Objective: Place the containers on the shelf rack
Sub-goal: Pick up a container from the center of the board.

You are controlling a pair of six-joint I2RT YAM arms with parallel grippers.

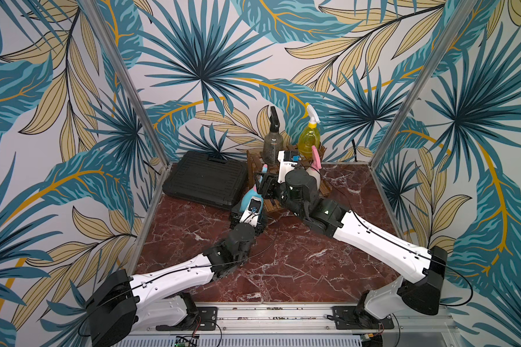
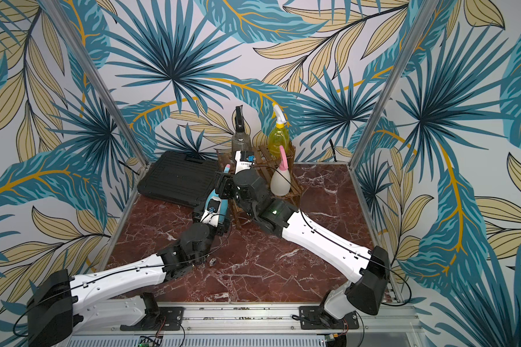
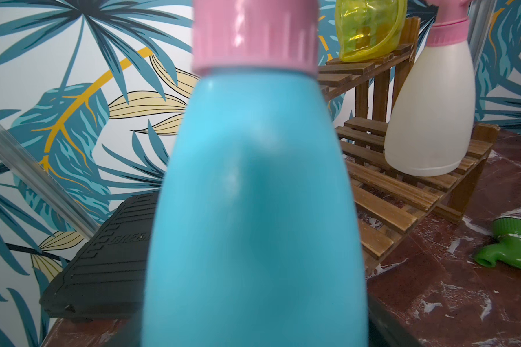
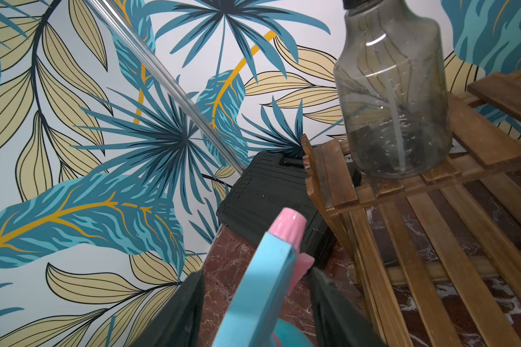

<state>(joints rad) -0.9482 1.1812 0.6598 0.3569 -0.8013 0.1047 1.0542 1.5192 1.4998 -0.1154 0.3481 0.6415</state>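
Leaf-patterned wallpaper is closing in a red marble worktop, with the shelf rack standing at the back, just beside a flat black case.

Three of the four containers are already sitting on the rack. The grey bottle and the yellow bottle are standing upright on the upper step. The white bottle is standing on the lower step, toward its right end.

The light blue bottle is the last one out. It is leaning tilted just in front of the rack's left end, its pink nozzle pointing toward the back.

The left end effector is wrapping the bottle's body low down and, by the tilt, is carrying it. The bottle is filling the left wrist view, so the contact itself is hiding.

The right end effector is straddling the blue-and-pink spray head at a middling width. Worktop is showing between one finger and the head, so it is not gripping.

The step in hand looks like a handover or a two-armed steadying of this last bottle. Next, one arm is needing a firm hold. The bottle is needing righting and lifting clear of the rack's side slats. The free slats left of the white bottle are looking like the natural spot.

A green nozzle is lying on the worktop, apart from the rack.
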